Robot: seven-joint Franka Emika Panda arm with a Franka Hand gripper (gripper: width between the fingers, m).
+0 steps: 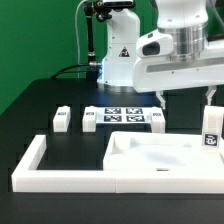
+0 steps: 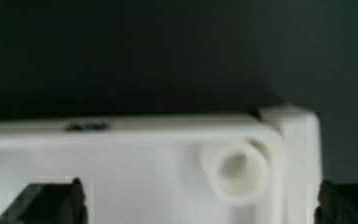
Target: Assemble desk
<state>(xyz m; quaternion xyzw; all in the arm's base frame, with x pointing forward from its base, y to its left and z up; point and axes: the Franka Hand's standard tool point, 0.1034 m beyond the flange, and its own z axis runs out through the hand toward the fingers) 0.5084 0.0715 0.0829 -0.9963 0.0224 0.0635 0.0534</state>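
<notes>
— Above the tabletop (image 1: 165,158), at about three o'clock in the exterior view, hangs the gripper (image 1: 184,97), its fingers spread wide with nothing between them. What is it lining up for?

— A grasp on the next leg, by the marker board, I judge. The wrist view shows one corner with an upright leg's round end (image 2: 247,170) lying between the two dark fingers (image 2: 51,203). I see no contact yet.

— Where does the tabletop lie?

— Flat on the black surface (image 1: 75,150), inside the bend of the white rail (image 1: 30,165), which runs along its six o'clock side. Whether the two touch I cannot tell.

— So how is this done well?

— Come straight down with the fingers straddling the leg evenly, and keep clear of the upright one. Close only once both fingers sit level with the leg's thickness. Otherwise it may tip or skid.

— Anything to avoid?

— One leg (image 1: 212,130) stands upright in the tabletop's corner at two o'clock, near the finger on that side. Three more legs (image 1: 62,118) flank the marker board (image 1: 123,116), from ten to twelve o'clock, the last of them near the gripper.
</notes>
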